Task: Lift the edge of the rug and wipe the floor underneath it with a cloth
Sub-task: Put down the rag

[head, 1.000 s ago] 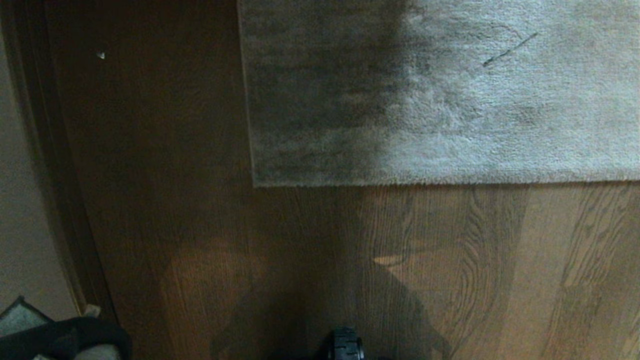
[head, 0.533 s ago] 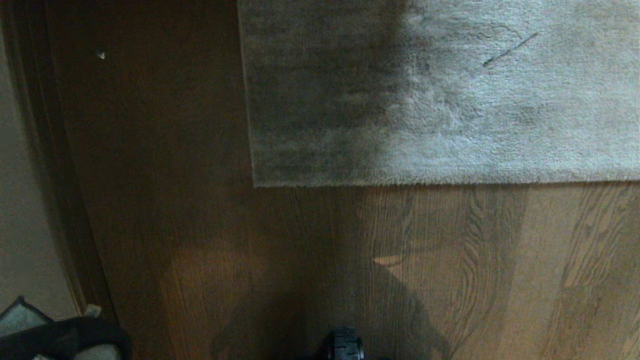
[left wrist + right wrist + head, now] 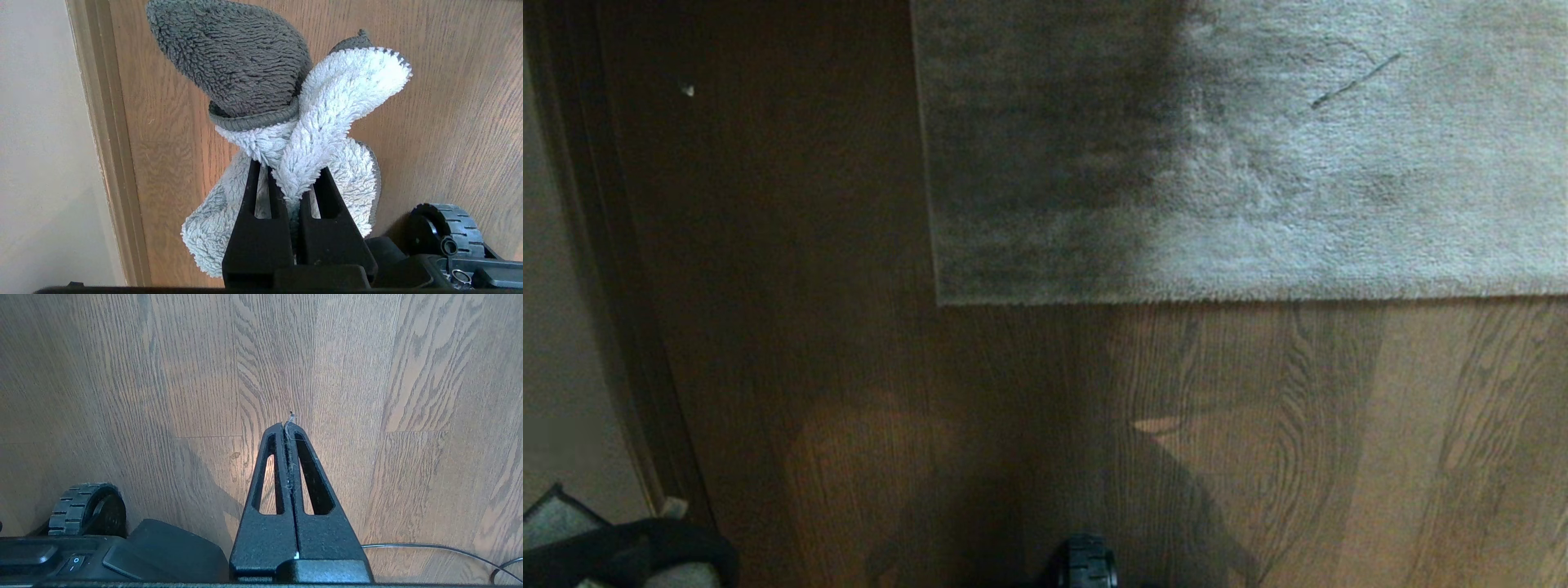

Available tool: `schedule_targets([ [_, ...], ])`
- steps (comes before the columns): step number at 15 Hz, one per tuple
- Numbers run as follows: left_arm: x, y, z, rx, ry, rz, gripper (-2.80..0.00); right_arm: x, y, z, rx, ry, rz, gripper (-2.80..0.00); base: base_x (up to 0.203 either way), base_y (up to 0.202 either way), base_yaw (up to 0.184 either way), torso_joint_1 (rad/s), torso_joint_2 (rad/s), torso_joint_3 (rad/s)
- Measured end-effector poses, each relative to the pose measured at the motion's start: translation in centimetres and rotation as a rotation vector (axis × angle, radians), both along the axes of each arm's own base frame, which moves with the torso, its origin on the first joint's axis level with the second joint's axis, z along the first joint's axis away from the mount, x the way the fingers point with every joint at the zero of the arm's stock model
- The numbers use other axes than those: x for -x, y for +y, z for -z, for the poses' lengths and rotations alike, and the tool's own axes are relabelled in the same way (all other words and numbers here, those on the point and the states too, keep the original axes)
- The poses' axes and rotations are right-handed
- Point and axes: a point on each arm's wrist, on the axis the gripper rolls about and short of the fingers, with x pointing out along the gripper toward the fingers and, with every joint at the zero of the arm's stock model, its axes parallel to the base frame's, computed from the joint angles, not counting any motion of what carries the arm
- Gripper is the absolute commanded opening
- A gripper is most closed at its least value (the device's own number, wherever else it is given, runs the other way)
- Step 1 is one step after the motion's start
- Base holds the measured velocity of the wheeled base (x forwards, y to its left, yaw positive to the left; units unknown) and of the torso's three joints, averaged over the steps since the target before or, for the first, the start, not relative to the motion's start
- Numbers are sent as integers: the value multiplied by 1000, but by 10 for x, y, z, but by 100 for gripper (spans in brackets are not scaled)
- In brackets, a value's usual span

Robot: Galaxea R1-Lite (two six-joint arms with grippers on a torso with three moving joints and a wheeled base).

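The pale grey plush rug (image 3: 1258,163) lies flat across the far part of the head view. The rug edge (image 3: 1241,299) runs straight to a square corner (image 3: 941,300), its left part in shadow. Brown wood-grain floor (image 3: 1094,408) spreads in front of it. In the left wrist view my left gripper (image 3: 291,173) is shut on the cloth (image 3: 331,102), a fluffy white rag with a dark grey part (image 3: 237,61), bunched and hanging above the floor (image 3: 449,102). My right gripper (image 3: 286,425) is shut on nothing, a wisp of lint at its tips, above bare floor (image 3: 184,375).
A wall and baseboard (image 3: 605,245) run down the left, also close beside the cloth as baseboard (image 3: 110,143). The base's wheels (image 3: 1086,563) (image 3: 445,228) (image 3: 81,506) sit near the arms. A thin cable (image 3: 429,547) lies on the floor. A small pale speck (image 3: 688,90) lies left of the rug.
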Motion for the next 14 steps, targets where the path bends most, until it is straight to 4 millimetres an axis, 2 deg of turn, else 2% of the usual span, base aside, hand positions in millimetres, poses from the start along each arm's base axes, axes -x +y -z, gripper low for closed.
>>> schedule_targets([
  [14,-2,0,-1,2,25,0,-280,0,0,0,-1,0,0,-280,0,0,0,0,0,0],
])
